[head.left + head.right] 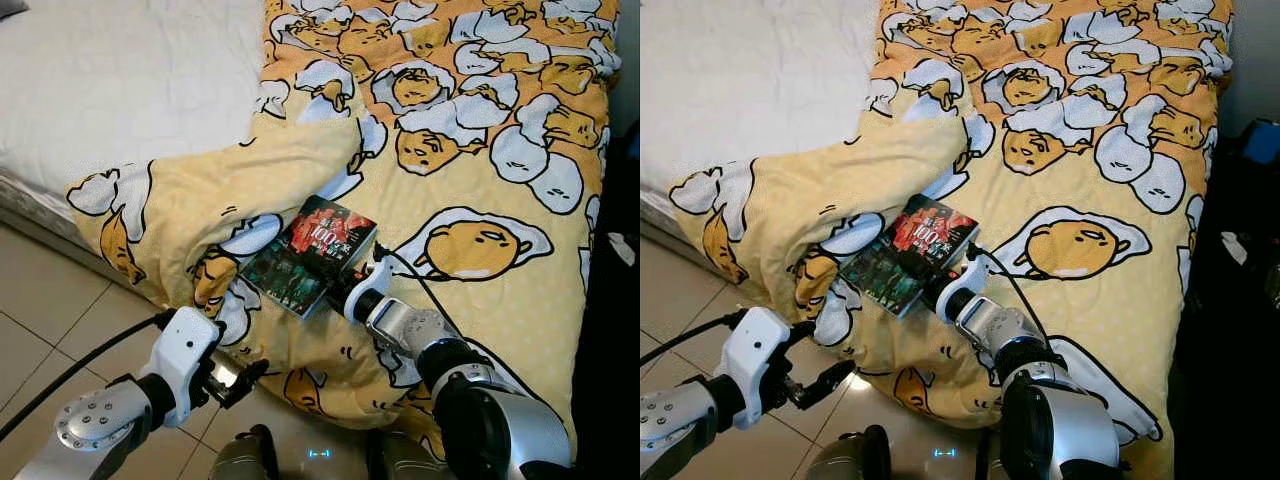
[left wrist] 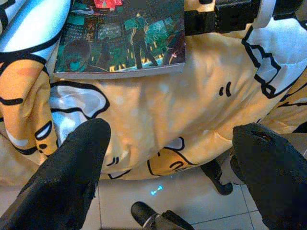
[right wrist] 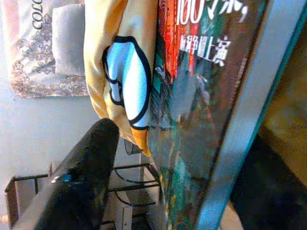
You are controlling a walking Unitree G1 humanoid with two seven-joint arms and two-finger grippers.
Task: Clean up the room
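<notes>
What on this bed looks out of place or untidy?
A book lies on the egg-print duvet, near the bed's edge, with the right claw at its long side. The duvet is folded back and bunched, hanging toward the floor and baring the white sheet.
</notes>
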